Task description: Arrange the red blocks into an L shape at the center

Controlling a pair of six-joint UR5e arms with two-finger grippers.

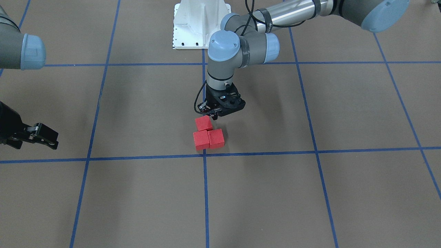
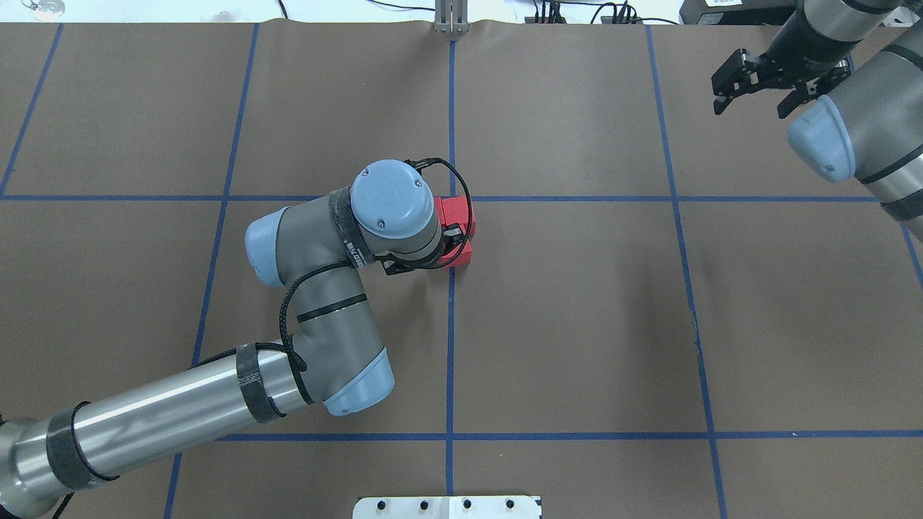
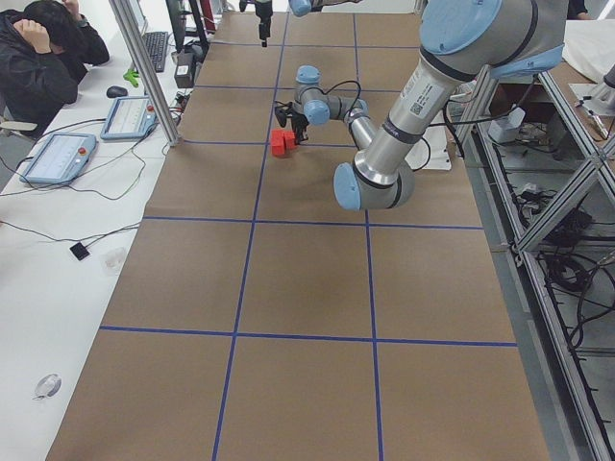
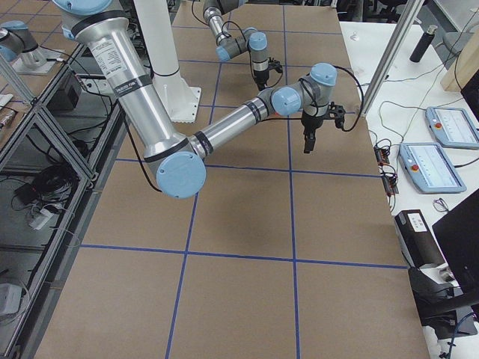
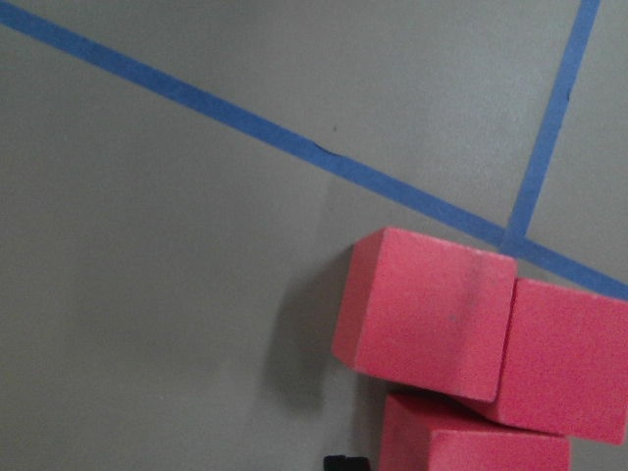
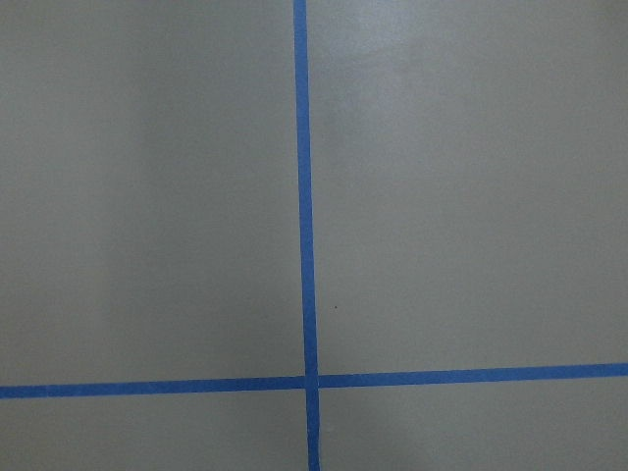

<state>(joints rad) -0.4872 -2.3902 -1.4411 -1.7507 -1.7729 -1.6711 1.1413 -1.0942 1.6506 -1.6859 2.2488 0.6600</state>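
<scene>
Three red blocks lie together in an L on the brown floor: one (image 1: 203, 123) behind the corner block (image 1: 201, 139), one (image 1: 216, 138) beside it. They sit just on the robot's side of the center crossing (image 1: 204, 155). The left wrist view shows them close up (image 5: 427, 309) next to the crossing (image 5: 510, 238). My left gripper (image 1: 212, 115) points down over the rear block, jaws shut, one fingertip (image 5: 339, 461) just clear of it. In the overhead view my wrist hides most of the blocks (image 2: 456, 210). My right gripper (image 2: 750, 109) is open and empty, far away.
The white robot base (image 1: 193, 27) stands behind the blocks. My left forearm (image 2: 180, 411) crosses the near left floor. The right gripper (image 1: 51, 139) hangs over another tape crossing (image 6: 310, 381). Operators' tablets and cables lie along the table's far side (image 3: 58, 158).
</scene>
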